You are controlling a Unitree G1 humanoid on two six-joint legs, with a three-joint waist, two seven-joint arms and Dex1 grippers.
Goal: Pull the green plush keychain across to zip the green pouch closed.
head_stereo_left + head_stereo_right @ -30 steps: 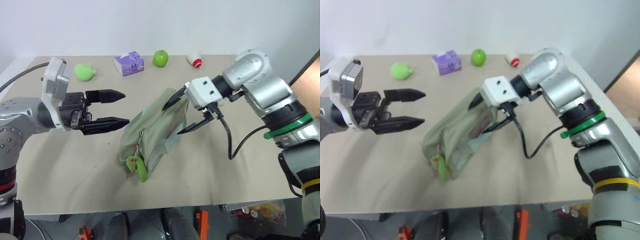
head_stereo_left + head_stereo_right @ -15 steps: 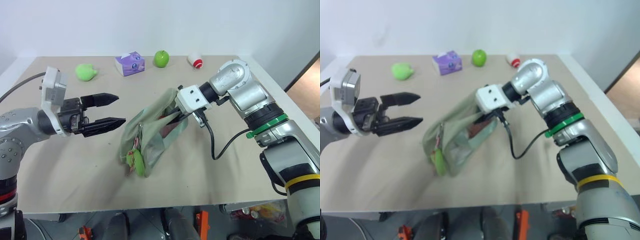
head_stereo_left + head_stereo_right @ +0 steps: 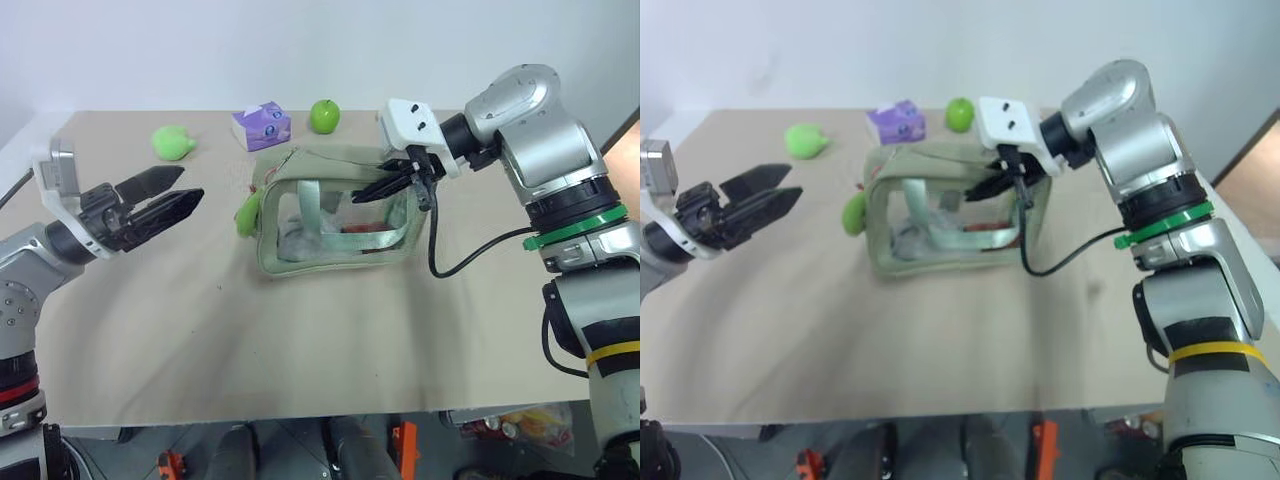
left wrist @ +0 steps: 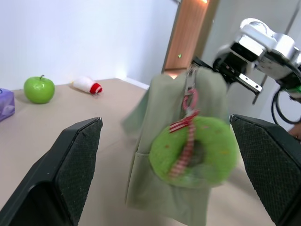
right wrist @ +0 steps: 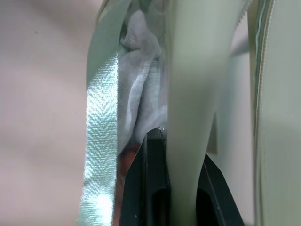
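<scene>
The counter [image 3: 330, 350] carries the green pouch [image 3: 335, 222] standing upright near its middle, long axis running 9-to-3 in the head views, clear window facing the robot. The right end effector [image 3: 392, 187] is clamped shut on fabric at the pouch's top 3 o'clock corner; the right wrist view shows a pale fabric band pinched between its two black fingers [image 5: 153, 188], so that end looks anchored. The green plush keychain [image 3: 247, 212] hangs on its red cord off the 9 o'clock end of the pouch, at the zipper's start, touching the pouch's end wall. The left end effector [image 3: 160, 200] sits at 9 o'clock of the keychain, clear of it, jaws apart, pointing toward 3 o'clock straight at the charm; in the left wrist view the keychain [image 4: 193, 150] hangs right of centre between the spread fingers [image 4: 70, 165]. The left arm is plainly the nearer one. Judgement: the next move is a short advance toward 3 o'clock to close on the charm, then a pull along the pouch's long axis toward the right end effector's corner. Risk: the charm swings freely on the cord and may dodge the closing fingers.
</scene>
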